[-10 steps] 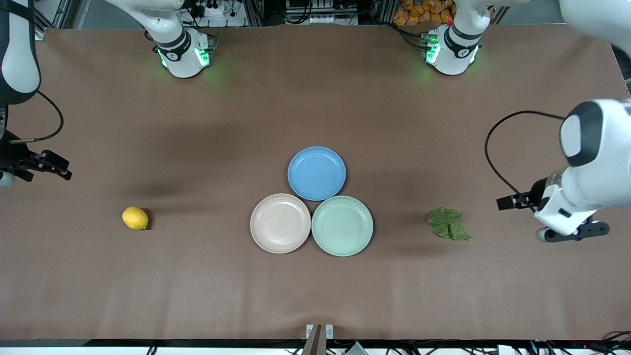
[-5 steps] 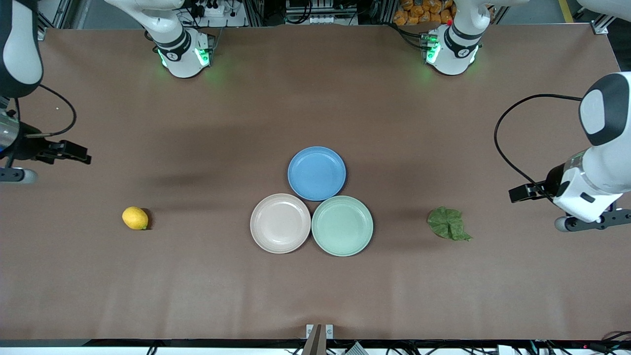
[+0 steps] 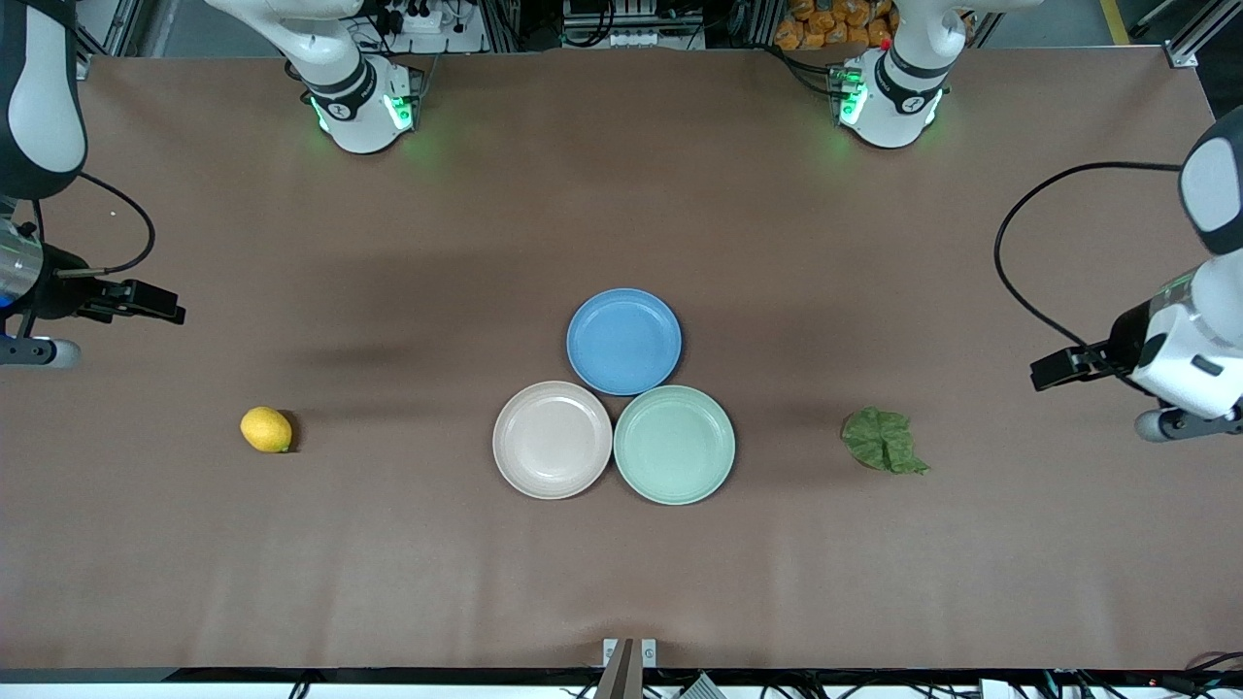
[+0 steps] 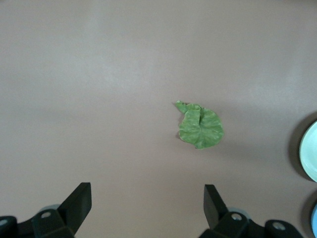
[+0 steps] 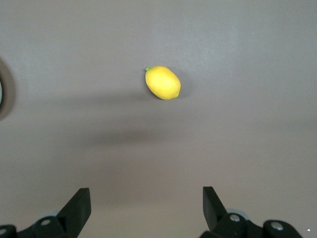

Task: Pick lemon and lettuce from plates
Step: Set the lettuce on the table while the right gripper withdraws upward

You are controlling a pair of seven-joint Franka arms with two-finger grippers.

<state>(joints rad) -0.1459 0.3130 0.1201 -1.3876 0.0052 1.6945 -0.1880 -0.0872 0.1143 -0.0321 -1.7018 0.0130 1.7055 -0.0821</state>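
Observation:
The lemon [image 3: 265, 429] lies on the bare table toward the right arm's end, apart from the plates; it also shows in the right wrist view [image 5: 163, 83]. The lettuce [image 3: 882, 441] lies on the table toward the left arm's end, also in the left wrist view [image 4: 200, 125]. The beige plate [image 3: 552, 440] and the mint plate [image 3: 674, 445] stand side by side at the middle, both empty. My left gripper [image 3: 1192, 423] [image 4: 147, 198] is open and empty, up over bare table past the lettuce. My right gripper [image 3: 24, 350] [image 5: 146, 198] is open and empty, over the table's end past the lemon.
An empty blue plate [image 3: 623, 341] touches the two plates, farther from the front camera. The mint plate's rim [image 4: 309, 158] shows at the edge of the left wrist view. Brown table cloth [image 3: 408, 563] lies all round.
My left gripper has drawn away from the lettuce toward its end of the table. My right gripper has shifted slightly over its end. Lemon, lettuce and plates have not moved.

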